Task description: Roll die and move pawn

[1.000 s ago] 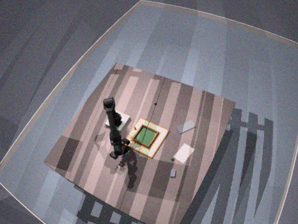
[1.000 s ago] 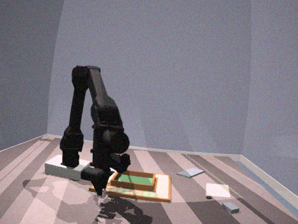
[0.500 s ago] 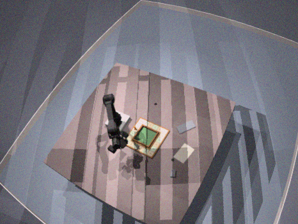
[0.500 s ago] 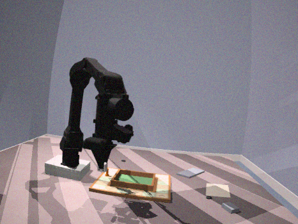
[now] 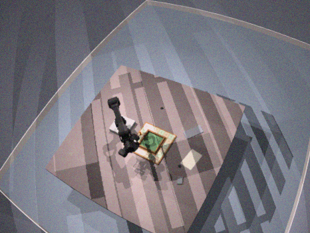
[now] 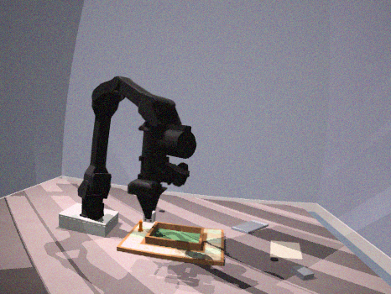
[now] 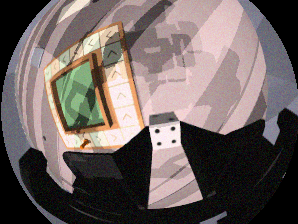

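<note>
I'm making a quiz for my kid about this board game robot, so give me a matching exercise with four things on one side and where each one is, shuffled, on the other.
Things:
1. White die with black pips
2. Small orange pawn
3. Green-floored dice tray with brown walls
4. Black robot arm

Places:
A. Inside the ring of arrow squares
B. Mounted on the pale block
C. Between the fingers of the tool
D. On the ring of squares, outside the tray

Right pairs: 1-C, 2-D, 3-A, 4-B.
</note>
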### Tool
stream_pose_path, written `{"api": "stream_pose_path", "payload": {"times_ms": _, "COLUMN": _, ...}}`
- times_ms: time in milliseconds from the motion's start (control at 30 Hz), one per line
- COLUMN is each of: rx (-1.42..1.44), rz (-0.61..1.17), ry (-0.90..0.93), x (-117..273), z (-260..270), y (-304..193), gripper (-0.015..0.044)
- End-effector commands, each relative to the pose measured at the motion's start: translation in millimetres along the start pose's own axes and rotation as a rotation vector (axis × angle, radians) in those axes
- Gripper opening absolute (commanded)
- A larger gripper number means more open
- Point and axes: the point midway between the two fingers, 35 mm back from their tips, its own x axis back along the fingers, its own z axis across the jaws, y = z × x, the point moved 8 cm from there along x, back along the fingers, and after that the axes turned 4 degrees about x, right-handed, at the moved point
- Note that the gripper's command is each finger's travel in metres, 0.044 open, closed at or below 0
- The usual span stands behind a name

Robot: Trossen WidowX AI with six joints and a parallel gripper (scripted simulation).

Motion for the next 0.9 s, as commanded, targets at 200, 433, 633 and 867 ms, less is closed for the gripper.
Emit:
{"api": "stream_pose_path", "payload": {"times_ms": 200, "rx": 0.019, "rz": 0.004, "ry": 0.002, "x": -10, "z": 41, "y": 25, "gripper": 0.0}}
{"api": "stream_pose_path", "payload": {"times_ms": 433, "rx": 0.034, "rz": 0.003, "ry": 0.004, "x": -16, "z": 71, "y": 38, "gripper": 0.0}}
{"api": "stream_pose_path", "payload": {"times_ms": 633, "rx": 0.048, "rz": 0.002, "ry": 0.007, "x": -20, "z": 98, "y": 46, "gripper": 0.0}}
{"api": "stream_pose_path", "payload": {"times_ms": 867, "rx": 0.064, "rz": 0.001, "ry": 0.009, "x": -26, "z": 129, "y": 52, "gripper": 0.0}}
